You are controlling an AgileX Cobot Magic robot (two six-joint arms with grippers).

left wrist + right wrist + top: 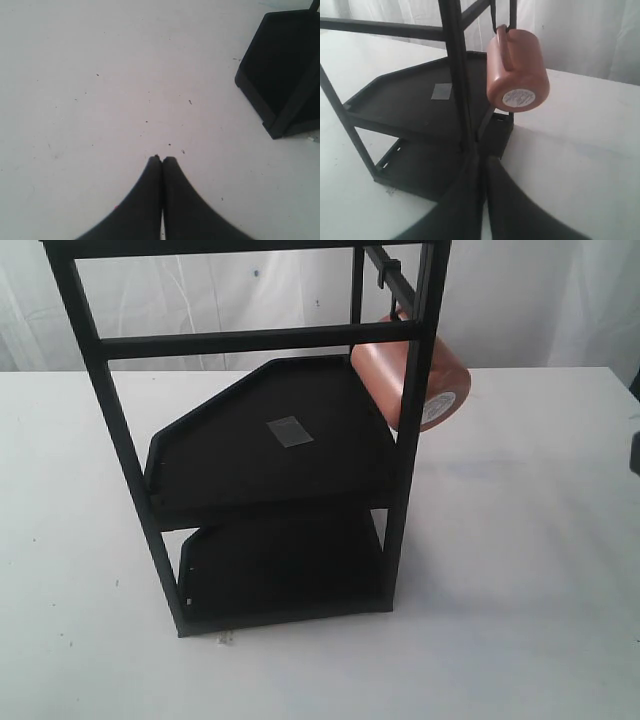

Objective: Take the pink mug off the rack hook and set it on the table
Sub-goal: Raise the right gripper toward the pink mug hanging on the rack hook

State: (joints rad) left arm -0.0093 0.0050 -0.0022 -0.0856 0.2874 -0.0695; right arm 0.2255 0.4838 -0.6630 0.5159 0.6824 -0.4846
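The pink mug (420, 380) hangs by its handle from a hook on the top bar at the right side of the black rack (120, 430), its stickered base turned outward. From the right wrist the pink mug (516, 70) shows beyond the rack's post (457, 75). My right gripper (484, 159) is shut and empty, in front of the rack's corner, well short of the mug. Out over the bare white table (100, 100), my left gripper (162, 159) is shut with nothing in it. Only a sliver of my right gripper shows at the right edge of the exterior view.
The rack's upper shelf carries a small grey patch (289, 430); a lower shelf (290, 570) sits beneath. A corner of the lower shelf (280, 75) shows in the left wrist view. White table (520, 570) stretches to the right of the rack.
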